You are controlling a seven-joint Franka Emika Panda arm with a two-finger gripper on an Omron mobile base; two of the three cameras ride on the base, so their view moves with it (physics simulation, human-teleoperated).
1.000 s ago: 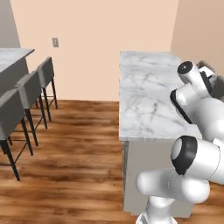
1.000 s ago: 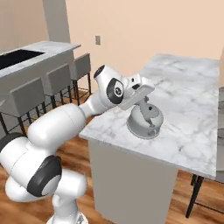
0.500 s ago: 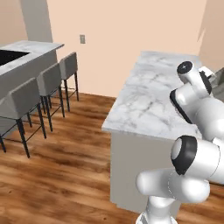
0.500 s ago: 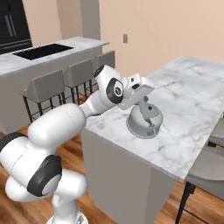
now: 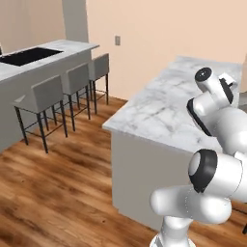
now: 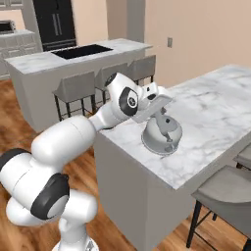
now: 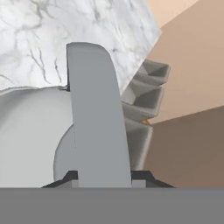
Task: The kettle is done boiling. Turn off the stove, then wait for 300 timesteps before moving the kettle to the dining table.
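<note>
One arm reached forward over the table, its gripper pointing down, closed on the kettle handle.

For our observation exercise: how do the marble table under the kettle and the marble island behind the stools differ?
The dining table has an unbroken top and has the kettle above it, held by the gripper; the island has an inset black stove. The table stands nearer the robot, the island farther back. Both have white, grey-veined marble tops.

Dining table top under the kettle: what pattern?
White marble slab top of the dining table with grey veining; clearest in the right base view.
</note>
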